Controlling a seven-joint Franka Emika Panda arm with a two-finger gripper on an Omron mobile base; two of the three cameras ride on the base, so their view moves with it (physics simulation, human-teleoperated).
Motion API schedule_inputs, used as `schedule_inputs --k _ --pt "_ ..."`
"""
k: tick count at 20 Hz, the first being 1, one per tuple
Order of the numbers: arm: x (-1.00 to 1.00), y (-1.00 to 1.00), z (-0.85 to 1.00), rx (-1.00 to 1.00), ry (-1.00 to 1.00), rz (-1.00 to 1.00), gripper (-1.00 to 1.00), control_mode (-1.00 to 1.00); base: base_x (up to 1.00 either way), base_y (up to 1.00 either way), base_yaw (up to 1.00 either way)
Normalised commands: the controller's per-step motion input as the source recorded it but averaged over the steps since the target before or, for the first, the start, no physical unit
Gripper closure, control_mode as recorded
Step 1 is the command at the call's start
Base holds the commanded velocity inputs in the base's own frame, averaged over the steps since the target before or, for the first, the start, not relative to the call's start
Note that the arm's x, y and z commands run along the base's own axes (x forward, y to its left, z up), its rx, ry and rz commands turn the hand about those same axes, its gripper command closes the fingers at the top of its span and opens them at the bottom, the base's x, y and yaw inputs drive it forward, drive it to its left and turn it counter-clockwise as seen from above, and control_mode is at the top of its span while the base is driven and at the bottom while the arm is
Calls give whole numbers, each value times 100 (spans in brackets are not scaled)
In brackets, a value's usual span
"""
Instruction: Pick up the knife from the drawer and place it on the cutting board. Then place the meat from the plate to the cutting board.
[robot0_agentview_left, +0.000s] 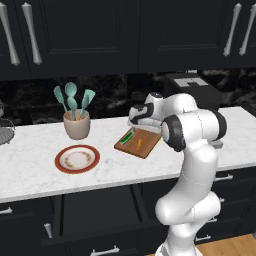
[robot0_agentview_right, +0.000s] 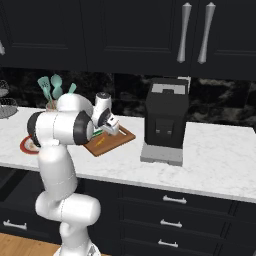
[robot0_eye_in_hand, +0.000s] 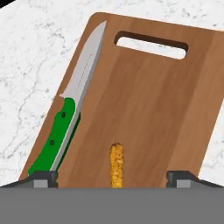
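Two items lie on the cutting board (robot0_eye_in_hand: 148, 105): the knife (robot0_eye_in_hand: 70, 109) with its green handle along one long edge, blade pointing toward the end with the handle slot, and the meat (robot0_eye_in_hand: 116, 165), a thin orange-brown strip lying flat near the middle. Knife and meat are apart. Gripper (robot0_eye_in_hand: 113, 177) hangs just above the board, fingers spread wide, one on each side of the meat, holding nothing. Board sits on the white marble counter (robot0_agentview_left: 30, 165). Plate (robot0_agentview_left: 77, 159) sits left of the board, near the beige utensil cup (robot0_agentview_left: 76, 124) of teal spatulas. Black coffee machine (robot0_agentview_right: 166, 120) stands to the right.
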Motion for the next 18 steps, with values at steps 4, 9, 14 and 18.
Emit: schedule_inputs --k 4,9,14,18 --pt "-100 -25 29 8 -18 0 -100 -100 0 0 0" --pt "-100 -6 27 3 -26 3 -100 -100 0 0 0" --pt "-100 0 33 -7 -29 12 -100 -100 0 0 0" --pt "-100 3 81 -18 -29 14 -100 -100 0 0 0"
